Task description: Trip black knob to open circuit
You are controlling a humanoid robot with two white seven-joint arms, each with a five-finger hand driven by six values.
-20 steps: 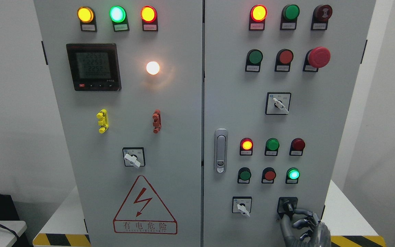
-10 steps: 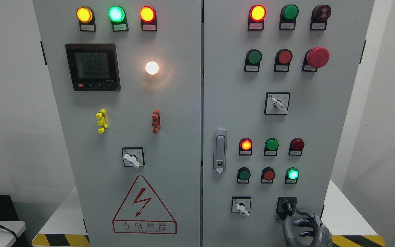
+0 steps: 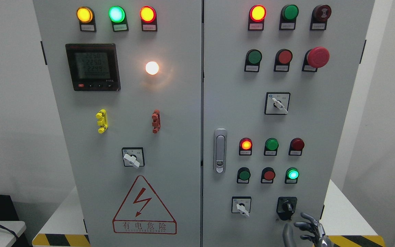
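The black knob (image 3: 288, 207) sits on its black plate at the lower right of the grey cabinet's right door (image 3: 231, 103), its handle pointing roughly upright. My right hand (image 3: 303, 231) hangs just below and to the right of the knob, clear of it, with fingers spread and nothing held. Its thumb points up near the door face. My left hand does not show.
A white selector switch (image 3: 241, 207) is left of the knob. Above it are push buttons and a lit green lamp (image 3: 292, 174). A door latch (image 3: 220, 151) is at mid height. The cabinet stands on a white base with a yellow-black striped edge (image 3: 355, 240).
My right hand has let go of the black knob and moved slightly away from it. The meter's digits changed.
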